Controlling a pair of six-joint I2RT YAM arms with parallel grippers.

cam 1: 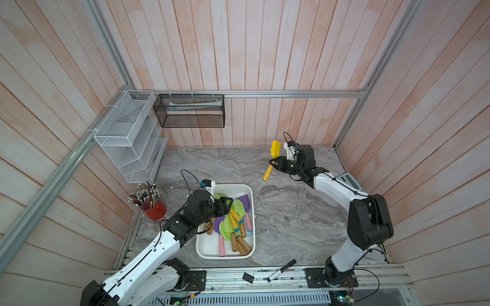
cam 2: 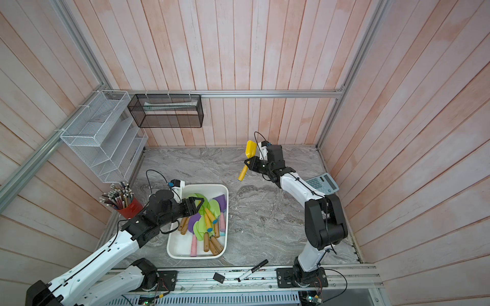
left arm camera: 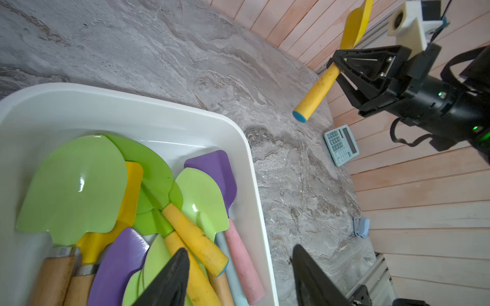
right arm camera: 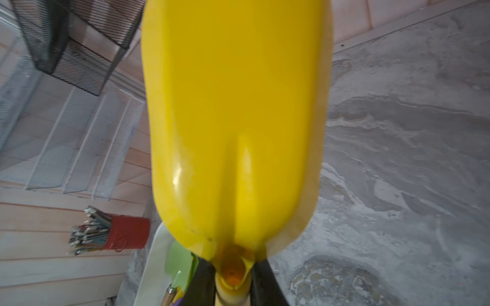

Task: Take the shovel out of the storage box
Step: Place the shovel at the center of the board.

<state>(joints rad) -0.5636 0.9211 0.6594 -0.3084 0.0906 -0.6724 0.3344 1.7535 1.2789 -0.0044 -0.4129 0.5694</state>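
The white storage box (cam 1: 238, 186) (cam 2: 212, 185) (left arm camera: 132, 119) lies at the front left of the marble table and holds several toy shovels (cam 1: 233, 220) with green, purple and yellow blades. My left gripper (cam 1: 226, 205) (cam 2: 197, 205) (left arm camera: 240, 249) hovers open over the box with nothing between its fingers. My right gripper (cam 1: 273, 163) (cam 2: 248, 163) (right arm camera: 233, 288) is shut on the neck of a yellow shovel (cam 1: 275, 148) (cam 2: 250, 149) (left arm camera: 315, 92) (right arm camera: 233, 119). It holds the shovel in the air over the back right of the table, blade up, well clear of the box.
A red cup of pencils (cam 1: 155, 209) stands left of the box. A calculator (cam 1: 350, 181) lies at the right wall, a blue clip (left arm camera: 362, 226) near it. A marker (cam 1: 282, 270) and a small black piece (cam 1: 248, 277) lie on the front rail. White wire rack (cam 1: 132, 135) and black mesh basket (cam 1: 191, 111) hang at the back left.
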